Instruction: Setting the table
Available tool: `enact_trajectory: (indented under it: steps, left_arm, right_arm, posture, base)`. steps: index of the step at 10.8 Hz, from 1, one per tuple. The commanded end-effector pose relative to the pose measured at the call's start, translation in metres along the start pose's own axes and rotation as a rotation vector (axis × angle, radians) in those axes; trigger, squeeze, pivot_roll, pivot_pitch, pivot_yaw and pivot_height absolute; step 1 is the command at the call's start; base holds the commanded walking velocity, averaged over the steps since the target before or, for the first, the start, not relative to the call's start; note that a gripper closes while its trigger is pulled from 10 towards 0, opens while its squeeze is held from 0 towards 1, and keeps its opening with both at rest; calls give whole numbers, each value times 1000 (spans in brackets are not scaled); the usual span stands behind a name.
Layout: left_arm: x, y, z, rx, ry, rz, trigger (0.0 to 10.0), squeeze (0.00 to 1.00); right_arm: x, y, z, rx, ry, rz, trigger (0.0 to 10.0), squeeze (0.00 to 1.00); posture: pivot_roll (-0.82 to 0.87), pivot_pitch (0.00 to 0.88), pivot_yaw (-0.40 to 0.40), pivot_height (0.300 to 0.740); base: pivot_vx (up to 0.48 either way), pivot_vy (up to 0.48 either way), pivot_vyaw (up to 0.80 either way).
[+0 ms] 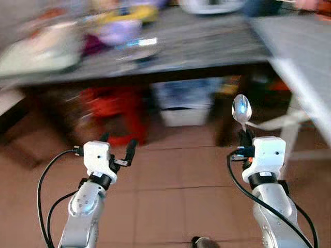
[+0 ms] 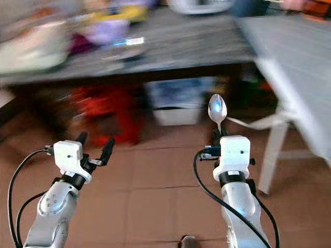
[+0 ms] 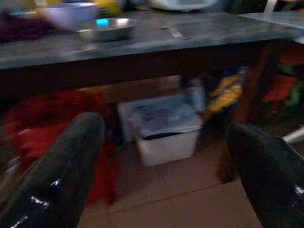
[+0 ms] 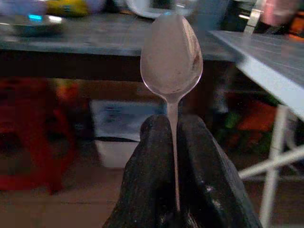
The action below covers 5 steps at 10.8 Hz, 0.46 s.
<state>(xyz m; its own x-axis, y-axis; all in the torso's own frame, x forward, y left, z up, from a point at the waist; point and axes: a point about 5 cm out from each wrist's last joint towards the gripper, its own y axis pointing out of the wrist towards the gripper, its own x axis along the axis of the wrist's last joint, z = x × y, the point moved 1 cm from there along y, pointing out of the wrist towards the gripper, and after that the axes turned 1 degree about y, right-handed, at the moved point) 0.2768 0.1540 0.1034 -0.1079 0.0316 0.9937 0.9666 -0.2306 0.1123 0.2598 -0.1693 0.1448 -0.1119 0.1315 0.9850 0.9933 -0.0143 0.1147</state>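
1. Head views: a tiled floor (image 1: 170, 206) runs up to a dark table (image 1: 207, 49), which carries blurred dishes. A white storage box (image 1: 183, 106) and a red stool (image 1: 116, 116) sit beneath it. A lighter table (image 1: 305, 57) stands on the right.
2. Head views: the right gripper (image 1: 244, 138) holds a spoon (image 1: 241, 109) upright, bowl uppermost, probably to keep it steady in transit. The left gripper (image 1: 118, 146) carries nothing.
3. Left wrist view: the fingers (image 3: 57, 175) are spread wide apart. A metal bowl (image 3: 105, 29) rests on the dark table.
4. Right wrist view: the jaws are clenched on the spoon handle, and the spoon bowl points toward the tables.
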Motion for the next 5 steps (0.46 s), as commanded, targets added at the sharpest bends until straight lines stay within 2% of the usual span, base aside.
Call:
enact_trajectory:
  steps: [1,2,5]
  left_arm:
    - [3,0,-4,-25,1,-6,10000,0]
    - [2,-1,-5,-29,1,-4,10000,0]
    - [1,0,-7,-36,-2,-2,10000,0]
  right_arm:
    - [4,-1,0,3,-3,-11,10000,0]
    - [3,-1,-1,7,-5,-8,10000,0]
    - [7,2,3,37,-31,-24,10000,0]
  posture:
    - [-110,169,110,740]
    - [-110,170,107,740]
    - [-109,169,102,740]
  base:
    - [401,0,-781]
    - [412,0,-613]
    - [414,0,0]
